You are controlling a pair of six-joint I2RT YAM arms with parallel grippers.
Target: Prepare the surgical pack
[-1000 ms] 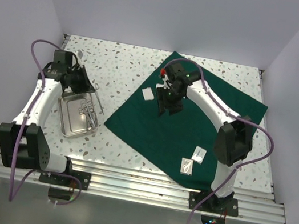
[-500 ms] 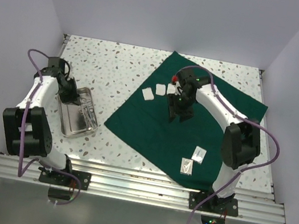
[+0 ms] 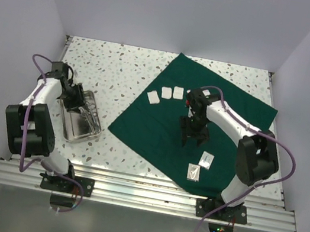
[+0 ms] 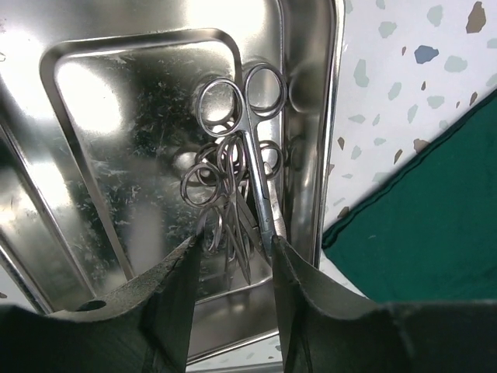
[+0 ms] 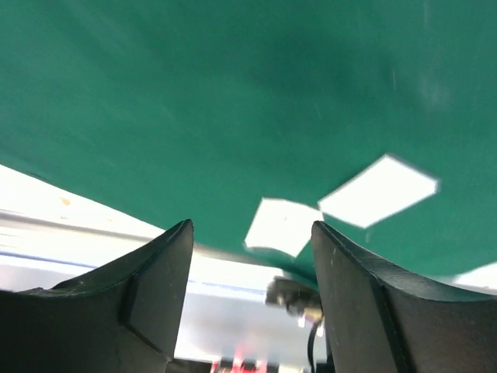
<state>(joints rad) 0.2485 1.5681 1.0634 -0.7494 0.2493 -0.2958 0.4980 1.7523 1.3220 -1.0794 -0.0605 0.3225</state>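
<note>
speckled tabletop (image 3: 121, 71), pale lilac walls (image 3: 179, 12), green cloth (image 3: 152, 130) beside steel tray (image 4: 311, 116), left gripper (image 4: 233, 245) parted over scissors (image 4: 250, 151), right gripper (image 5: 250, 229) parted, seemingly empty

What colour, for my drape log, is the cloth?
The cloth is dark green, clearest from top external.

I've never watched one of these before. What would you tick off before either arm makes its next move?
1. The left gripper is open: ok, jaws apart above the instruments.
2. The instruments lie inside the steel tray: ok, piled along one side.
3. The left gripper is touching the instruments: cannot tell.
4. The green cloth is spread flat: ok.
5. Several gauze squares sit on the cloth: ok, in a row near its far left edge.
6. The right gripper is empty: ok, open above the cloth, near two white packets.
</note>
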